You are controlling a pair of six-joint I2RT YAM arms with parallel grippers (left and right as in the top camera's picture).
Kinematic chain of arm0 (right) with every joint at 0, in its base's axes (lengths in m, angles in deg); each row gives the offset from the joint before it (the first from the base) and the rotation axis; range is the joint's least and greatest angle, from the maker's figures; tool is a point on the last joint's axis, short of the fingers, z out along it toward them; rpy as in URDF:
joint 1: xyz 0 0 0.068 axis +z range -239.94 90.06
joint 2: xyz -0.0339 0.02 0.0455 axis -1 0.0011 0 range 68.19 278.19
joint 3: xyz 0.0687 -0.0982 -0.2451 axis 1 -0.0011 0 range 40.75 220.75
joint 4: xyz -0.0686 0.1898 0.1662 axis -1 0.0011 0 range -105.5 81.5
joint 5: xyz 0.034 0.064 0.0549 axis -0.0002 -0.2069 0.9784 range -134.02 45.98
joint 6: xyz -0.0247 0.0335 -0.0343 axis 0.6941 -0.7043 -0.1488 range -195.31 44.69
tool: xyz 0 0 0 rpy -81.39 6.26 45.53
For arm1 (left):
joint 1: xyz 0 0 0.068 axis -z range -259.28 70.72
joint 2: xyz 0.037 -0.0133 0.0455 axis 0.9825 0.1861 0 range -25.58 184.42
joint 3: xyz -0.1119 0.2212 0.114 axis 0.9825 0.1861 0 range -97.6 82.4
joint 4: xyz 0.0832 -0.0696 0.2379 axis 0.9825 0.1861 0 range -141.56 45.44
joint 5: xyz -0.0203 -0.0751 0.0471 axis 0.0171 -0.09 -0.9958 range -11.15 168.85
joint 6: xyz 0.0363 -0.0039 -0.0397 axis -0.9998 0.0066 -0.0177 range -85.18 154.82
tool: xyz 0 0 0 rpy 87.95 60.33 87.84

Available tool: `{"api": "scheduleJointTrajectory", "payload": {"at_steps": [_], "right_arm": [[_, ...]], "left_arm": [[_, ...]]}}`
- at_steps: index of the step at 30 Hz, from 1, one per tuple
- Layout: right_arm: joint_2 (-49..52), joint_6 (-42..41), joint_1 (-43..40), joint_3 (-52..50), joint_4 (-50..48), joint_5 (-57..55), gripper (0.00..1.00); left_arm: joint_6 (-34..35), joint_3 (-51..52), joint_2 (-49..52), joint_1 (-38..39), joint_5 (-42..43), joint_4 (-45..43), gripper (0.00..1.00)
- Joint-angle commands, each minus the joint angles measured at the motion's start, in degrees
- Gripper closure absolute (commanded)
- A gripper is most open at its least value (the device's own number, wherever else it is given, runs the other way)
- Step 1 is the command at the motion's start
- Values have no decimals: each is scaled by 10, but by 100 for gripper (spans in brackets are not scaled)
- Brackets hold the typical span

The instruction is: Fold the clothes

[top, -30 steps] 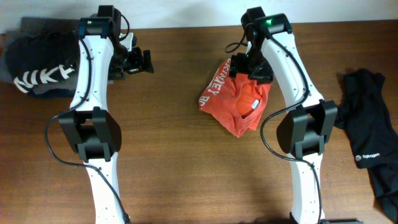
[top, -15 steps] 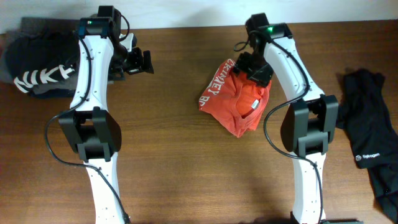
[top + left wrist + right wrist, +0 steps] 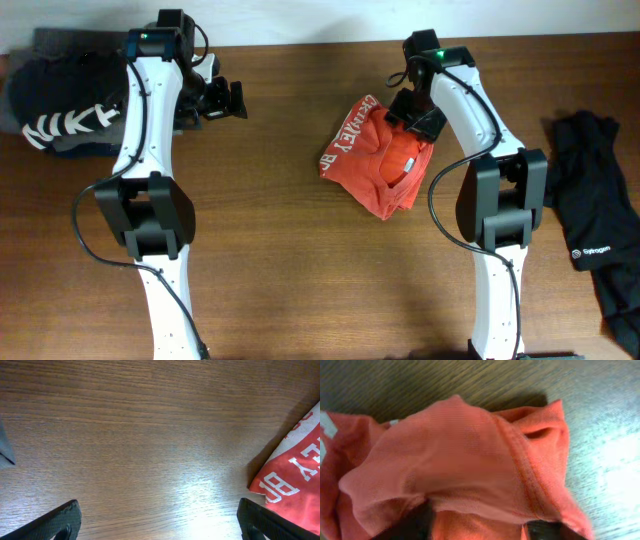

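Counter [image 3: 300, 260]: brown wood grain, carrying three garments.

Shirt [image 3: 378, 158]: red-orange, lying crumpled in a heap right of centre and toward the far edge. White block lettering is showing along its left flank, and a white label is showing near the middle of the heap. In the left wrist view the shirt [image 3: 295, 480] is filling the right edge of the frame, with large white letters legible on it.

Right end effector [image 3: 412, 112]: sitting on the shirt's upper right corner, the arm reaching in from the right. In the right wrist view the end effector [image 3: 480, 527] is pressing into the shirt [image 3: 465, 460]. Its dark fingers [image 3: 412, 522] are standing partway apart at the bottom of the frame, with a raised fold of fabric bunching between and above them. Whether the fingers are actually clamping that fold cannot be told.

Left end effector [image 3: 226, 98]: hanging over bare counter, well apart from the shirt and holding nothing. In the left wrist view the end effector [image 3: 159, 522] is standing wide, one fingertip in each lower corner.

Lettered garment [image 3: 60, 110]: dark with white letters, lying at the far left corner.

Black garment [image 3: 590, 220]: lying along the right edge, carrying a small white logo.
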Motion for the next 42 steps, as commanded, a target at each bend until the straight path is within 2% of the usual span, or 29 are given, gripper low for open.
{"api": "scheduleJointTrajectory", "payload": {"at_steps": [1,5,9,10,13,18,20,27,29,30,33,35,40,42], "right_arm": [[-3,0,1,-4,-6,-25,56],[-3,0,-4,-4,0,-57,69],[-3,1,-15,-4,17,-104,71],[-3,12,-20,-4,20,-108,76],[-3,46,-30,-3,23,-110,75],[-3,61,-47,7,49,-127,66],[-3,61,-57,28,79,-135,58],[-6,61,-78,145,213,-172,49],[-6,61,-82,183,250,-169,23],[-6,66,-84,202,269,-167,1],[-7,160,-90,231,289,-115,1],[-7,217,-97,231,289,-26,1],[-7,219,-113,229,285,13,1],[-7,219,-126,229,284,40,1]], "left_arm": [[3,-12,-7,-1,-4,3,1],[3,-12,-7,-1,-4,3,1],[3,-12,-7,-1,-4,3,1],[3,-12,-7,-1,-4,3,1],[3,-12,-7,-1,-4,3,1],[3,-12,-7,-1,-4,3,1],[3,-12,-7,-1,-4,3,1],[2,-12,-7,-1,-4,3,1],[-7,-12,-7,1,-1,1,1],[-19,-12,-7,2,2,0,1],[-74,-12,-7,13,50,-10,1],[-123,-12,-6,30,106,-41,1],[-153,-12,-3,74,132,-95,1],[-192,-12,4,98,162,-116,1]]}}
